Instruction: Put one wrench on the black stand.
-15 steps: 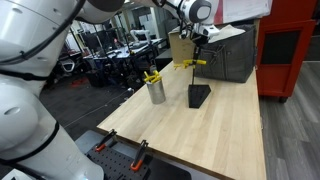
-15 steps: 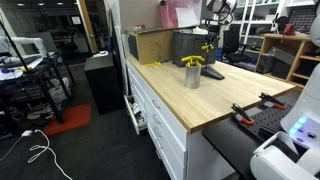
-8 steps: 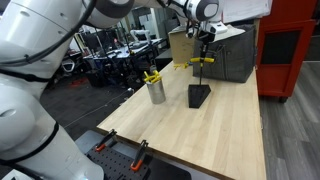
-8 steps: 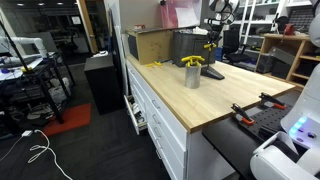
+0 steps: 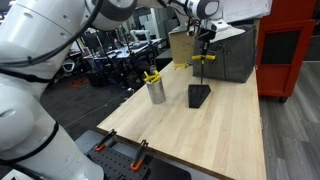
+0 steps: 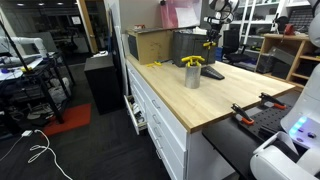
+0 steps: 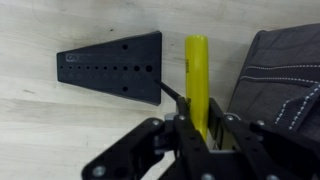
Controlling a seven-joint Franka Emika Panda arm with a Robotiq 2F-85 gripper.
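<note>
My gripper (image 7: pixel 197 128) is shut on a slim yellow wrench (image 7: pixel 196 80) and holds it in the air above the table. In an exterior view the wrench (image 5: pixel 203 60) hangs upright under the gripper (image 5: pixel 203 52), above the black stand (image 5: pixel 199 95). In the wrist view the black stand (image 7: pixel 115 67) lies below and left of the wrench, its face showing rows of small holes. Other yellow wrenches (image 5: pixel 151 77) stick out of the silver cup (image 5: pixel 156 92). The stand (image 6: pixel 213 72), cup (image 6: pixel 192 76) and held wrench (image 6: pixel 209 45) also show in an exterior view.
A big grey box (image 5: pixel 228 55) and a cardboard box (image 5: pixel 181 47) stand at the back of the wooden table (image 5: pixel 210 135). A loose yellow wrench (image 6: pixel 152 65) lies near the cardboard box. A dark grey fabric object (image 7: pixel 280 80) lies right of the held wrench. Clamps (image 5: pixel 138 152) sit at the near edge.
The gripper with the wrench has shifted slightly over the stand; little else differs.
</note>
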